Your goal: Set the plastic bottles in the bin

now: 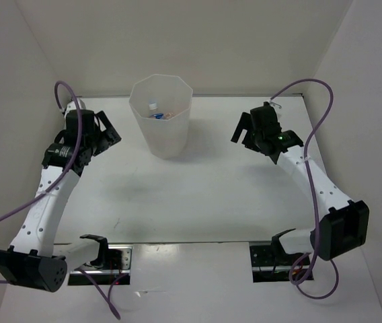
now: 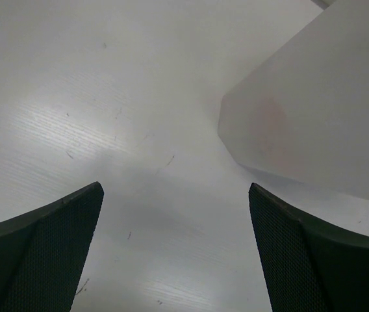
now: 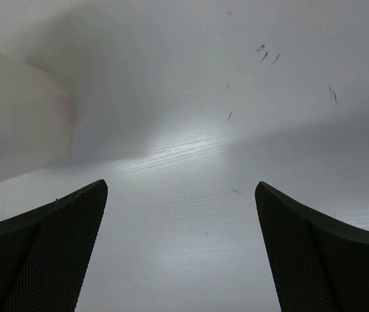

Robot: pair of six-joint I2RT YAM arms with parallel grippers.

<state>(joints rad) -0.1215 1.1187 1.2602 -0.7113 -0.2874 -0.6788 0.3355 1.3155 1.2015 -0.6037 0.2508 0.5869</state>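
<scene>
- The white bin (image 1: 161, 138) stands upright at the far middle of the tabletop (image 1: 198, 202), between the two arms.
- Down inside the bin lie the bottles (image 1: 155, 112). One clear one with a white cap and a bit of blue shows, and next to it are some red and orange bits (too small and mixed up to count how many are in there).
- No bottle shows on the tabletop in any view.
- The left gripper (image 1: 105, 134) hangs just to the left of the bin. Its jaws are spread wide with nothing between them. Its wrist view shows only bare tabletop and the side of the bin.
- The right gripper (image 1: 243, 131) hangs to the right of the bin, a bit farther off. Its jaws are wide apart too, with nothing in them.
- My guess is that the putting-in part is done or nearly done, since nothing seems left to pick up.
- The next move, I think, is to check that all the bottles are in the bin. If they are, the arms only need to pull back without bumping the bin, which looks light and could tip. If one bottle is hiding out of sight, the nearer arm would have to go and grab it.
</scene>
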